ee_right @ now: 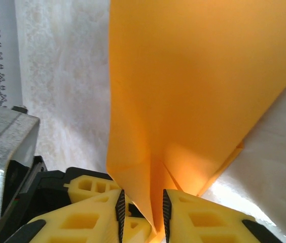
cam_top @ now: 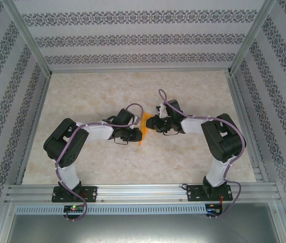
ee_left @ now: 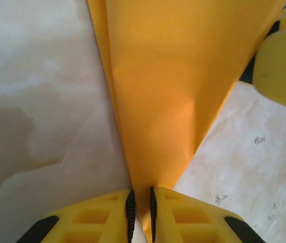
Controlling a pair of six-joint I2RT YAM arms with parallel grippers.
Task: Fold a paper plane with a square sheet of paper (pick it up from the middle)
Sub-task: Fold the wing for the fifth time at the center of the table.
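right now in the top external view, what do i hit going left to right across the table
left arm → left end effector → folded orange paper → right end effector → right arm

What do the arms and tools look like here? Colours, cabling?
Same build: left arm and right arm have black joint housings, white link shells, a lilac cable looped along each. The left tool and right tool have yellow moulded fingers with rectangular cut-outs, black ribbed pads.
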